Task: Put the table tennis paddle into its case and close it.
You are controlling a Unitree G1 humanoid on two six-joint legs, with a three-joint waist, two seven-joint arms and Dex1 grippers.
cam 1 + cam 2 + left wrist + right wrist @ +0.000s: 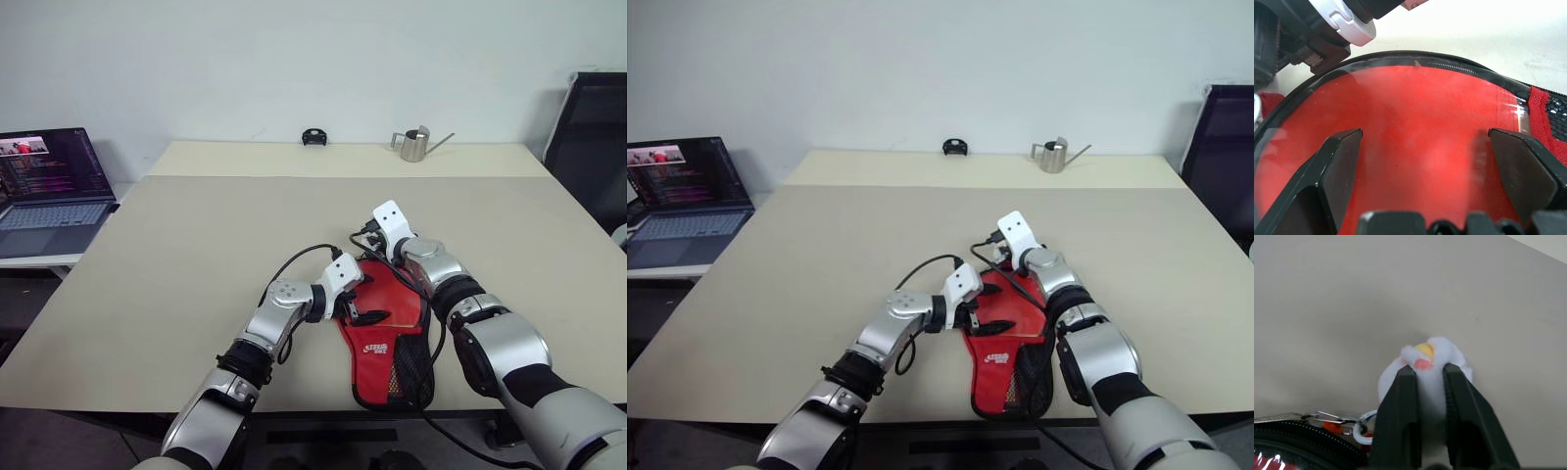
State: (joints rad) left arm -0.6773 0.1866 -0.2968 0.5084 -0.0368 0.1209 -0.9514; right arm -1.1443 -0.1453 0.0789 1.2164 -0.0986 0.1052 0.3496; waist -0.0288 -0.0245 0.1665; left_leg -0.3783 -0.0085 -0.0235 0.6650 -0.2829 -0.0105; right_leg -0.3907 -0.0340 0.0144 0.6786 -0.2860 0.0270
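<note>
The case lies flat near the table's front edge, red side up with a white logo and black mesh along its right. My left gripper hangs open just above its round part, with nothing between its fingers. Beneath them is a glossy red surface rimmed by the black zipper edge. I cannot tell whether this is the paddle's face or the case's cover. My right gripper is at the case's far end, shut on a white fluffy charm that is ringed to the zipper pull.
The beige table stretches wide to the left and far side. A small metal watering can and a small black object sit at the far edge. An open laptop stands off the left side, a black chair at the right.
</note>
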